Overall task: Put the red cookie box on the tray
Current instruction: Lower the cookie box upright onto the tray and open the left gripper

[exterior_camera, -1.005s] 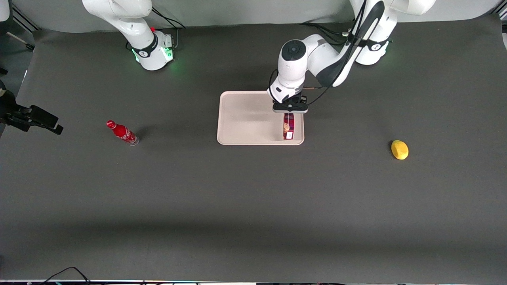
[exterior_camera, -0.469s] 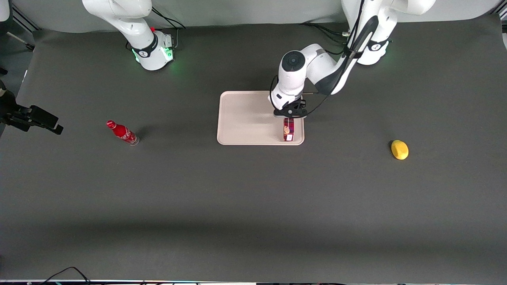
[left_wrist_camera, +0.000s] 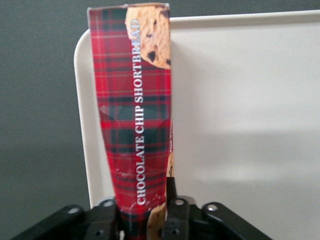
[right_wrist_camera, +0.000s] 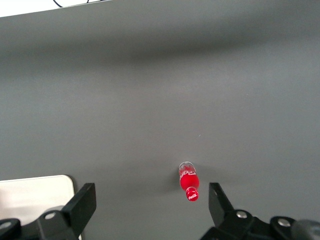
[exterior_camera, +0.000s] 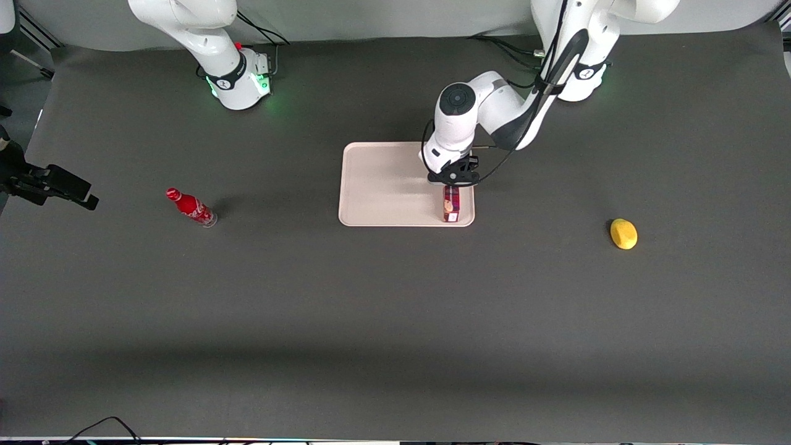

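Lowered over the last second until box (exterior_camera: 452, 207) lies on tray (exterior_camera: 383, 185) near the working-arm edge, gripper (exterior_camera: 452, 183) still clamped on it, release seemingly next.

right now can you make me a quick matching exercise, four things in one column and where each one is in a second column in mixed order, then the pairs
Things
1. red cookie box
2. soda bottle
3. yellow fruit
4. hand

Places
A. on the mat toward the working arm's end of the table
B. over the tray, shut on the box's end
C. lying in the tray near its corner, close to the rim
D. lying on the mat toward the parked arm's end of the table

Pairs: 1-C, 2-D, 3-A, 4-B
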